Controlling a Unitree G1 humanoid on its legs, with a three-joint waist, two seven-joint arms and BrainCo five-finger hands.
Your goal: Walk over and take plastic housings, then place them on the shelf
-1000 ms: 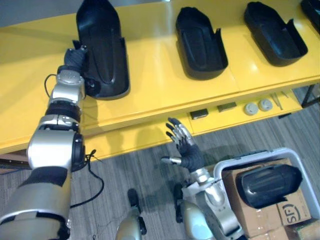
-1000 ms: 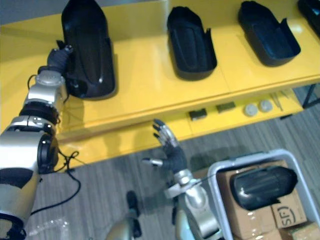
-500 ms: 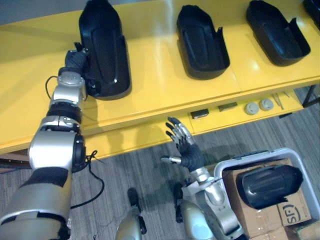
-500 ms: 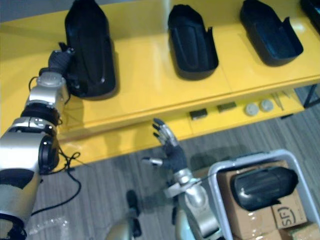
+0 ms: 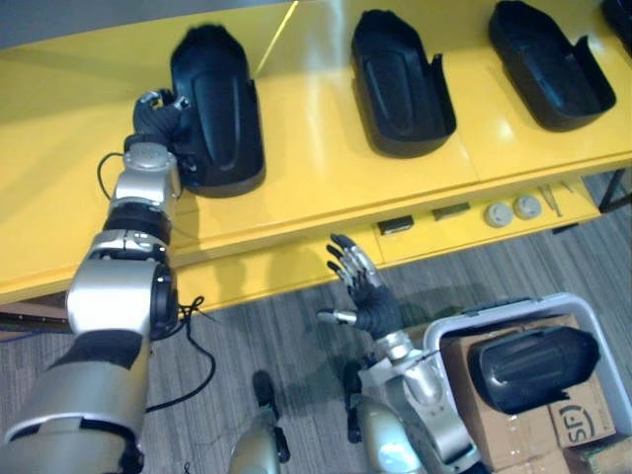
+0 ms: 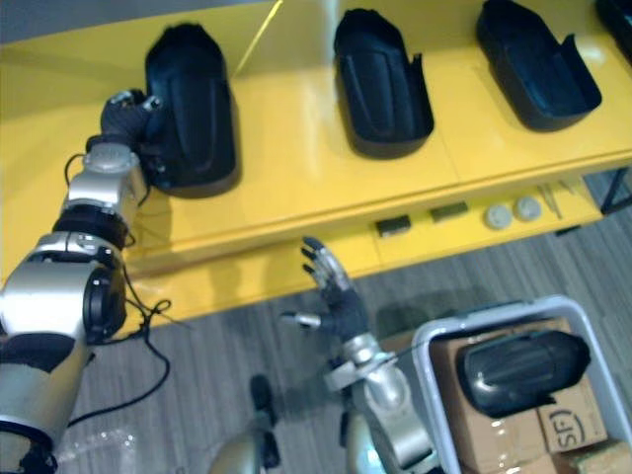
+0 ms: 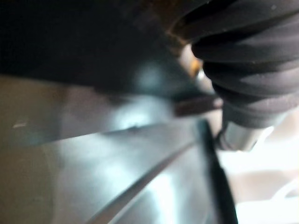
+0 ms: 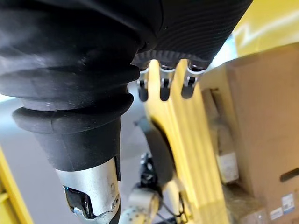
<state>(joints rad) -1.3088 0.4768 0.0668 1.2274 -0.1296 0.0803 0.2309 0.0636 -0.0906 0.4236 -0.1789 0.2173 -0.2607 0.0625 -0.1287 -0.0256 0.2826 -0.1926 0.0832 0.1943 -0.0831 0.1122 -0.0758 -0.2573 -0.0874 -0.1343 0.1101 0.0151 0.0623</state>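
Note:
On the yellow shelf (image 5: 306,148) stand three black plastic housings: left (image 5: 222,109), middle (image 5: 403,84) and right (image 5: 551,64). My left hand (image 5: 156,117) is at the left housing's outer wall, its fingers loosened against it and not wrapped round it. The left wrist view shows that housing's glossy dark surface (image 7: 117,177) very close. My right hand (image 5: 360,291) hangs open below the shelf's front edge, over the floor, fingers (image 8: 161,88) straight and holding nothing. Another black housing (image 5: 533,365) lies on cardboard boxes in a white bin.
The white bin (image 5: 494,311) stands on the floor at the lower right, by my right arm. On the shelf's lower ledge lie two small dark blocks (image 5: 395,225) and two round discs (image 5: 511,209). A further housing (image 5: 620,12) shows at the shelf's far right corner.
The left housing has shifted a little to the right and sits lower on the shelf. My left hand's fingers have loosened from it. My right hand has not moved.

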